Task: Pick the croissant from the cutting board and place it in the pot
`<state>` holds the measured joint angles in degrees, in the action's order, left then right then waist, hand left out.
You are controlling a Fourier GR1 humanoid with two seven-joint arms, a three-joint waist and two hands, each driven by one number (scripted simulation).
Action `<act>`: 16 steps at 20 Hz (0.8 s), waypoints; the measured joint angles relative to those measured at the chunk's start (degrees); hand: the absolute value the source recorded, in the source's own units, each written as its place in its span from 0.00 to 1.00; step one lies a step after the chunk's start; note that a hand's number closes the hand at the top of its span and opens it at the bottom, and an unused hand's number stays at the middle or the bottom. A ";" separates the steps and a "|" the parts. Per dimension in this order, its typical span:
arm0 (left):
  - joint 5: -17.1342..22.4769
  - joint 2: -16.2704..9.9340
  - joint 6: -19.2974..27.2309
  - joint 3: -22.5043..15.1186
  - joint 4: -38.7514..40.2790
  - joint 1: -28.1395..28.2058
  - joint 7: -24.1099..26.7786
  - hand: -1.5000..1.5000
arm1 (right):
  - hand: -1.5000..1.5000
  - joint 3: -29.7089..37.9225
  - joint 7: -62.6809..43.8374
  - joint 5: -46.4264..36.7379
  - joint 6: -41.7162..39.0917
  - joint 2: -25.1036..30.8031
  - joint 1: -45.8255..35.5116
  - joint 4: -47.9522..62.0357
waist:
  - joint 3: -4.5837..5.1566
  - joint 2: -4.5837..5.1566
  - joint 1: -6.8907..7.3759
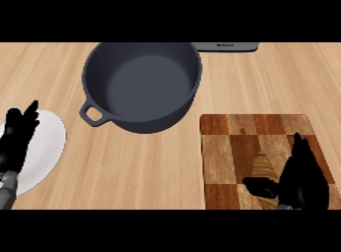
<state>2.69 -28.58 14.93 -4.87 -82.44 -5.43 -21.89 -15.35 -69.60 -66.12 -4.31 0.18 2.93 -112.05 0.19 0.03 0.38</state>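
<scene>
A golden-brown croissant (262, 166) lies on the checkered wooden cutting board (235, 142) at the lower right. My right hand (303, 179) is on the board right beside the croissant, its thumb across the croissant's middle and its fingers along the right side; the near part of the croissant is hidden by the hand. The dark grey pot (141, 83) stands empty at the upper middle, with a loop handle at its lower left. My left hand (13, 142) rests open at the far left, fingers up.
A white plate (46, 147) lies under my left hand at the left edge. A grey appliance (228, 47) sits at the counter's far edge behind the pot. Bare wooden counter lies between the pot and the board.
</scene>
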 measured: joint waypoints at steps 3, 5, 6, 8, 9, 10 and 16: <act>0.05 0.15 -0.30 0.51 0.15 0.53 0.73 0.50 | 0.00 0.78 -1.01 1.11 -1.33 0.03 -1.48 0.45 | -0.05 0.01 0.05; 0.02 0.50 -0.44 0.74 0.92 0.32 0.97 0.50 | 0.00 1.22 -1.21 1.62 -2.25 0.03 -1.17 -0.19 | -0.07 0.01 -0.20; -0.44 0.82 -0.11 0.45 0.82 0.11 0.63 0.50 | 0.00 1.54 -1.36 1.80 -2.32 0.04 -1.65 0.77 | -0.08 0.02 -0.16; -0.21 0.48 -0.75 0.81 0.32 0.52 0.49 0.50 | 0.00 2.27 -1.42 2.51 -2.58 0.04 -1.39 1.22 | -0.11 0.00 -0.11; -0.21 0.59 -0.89 0.98 0.86 -0.10 0.30 0.50 | 0.00 2.64 -1.30 2.83 -2.61 0.04 -1.54 1.96 | -0.12 0.02 -0.20; -0.16 0.43 -1.22 1.18 0.94 -0.32 0.04 0.50 | 0.00 2.64 -1.47 3.02 -2.60 0.04 -1.93 2.52 | -0.13 0.03 -0.17; -0.92 0.87 -1.82 2.24 2.04 -0.20 1.74 0.50 | 0.00 6.07 -0.10 4.32 -2.76 0.01 -4.25 6.09 | -0.15 0.03 -0.21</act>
<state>1.78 -27.71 13.11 -2.63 -80.40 -5.62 -20.15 -9.28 -69.70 -61.80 -7.07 0.19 -1.31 -105.96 0.03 0.06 0.17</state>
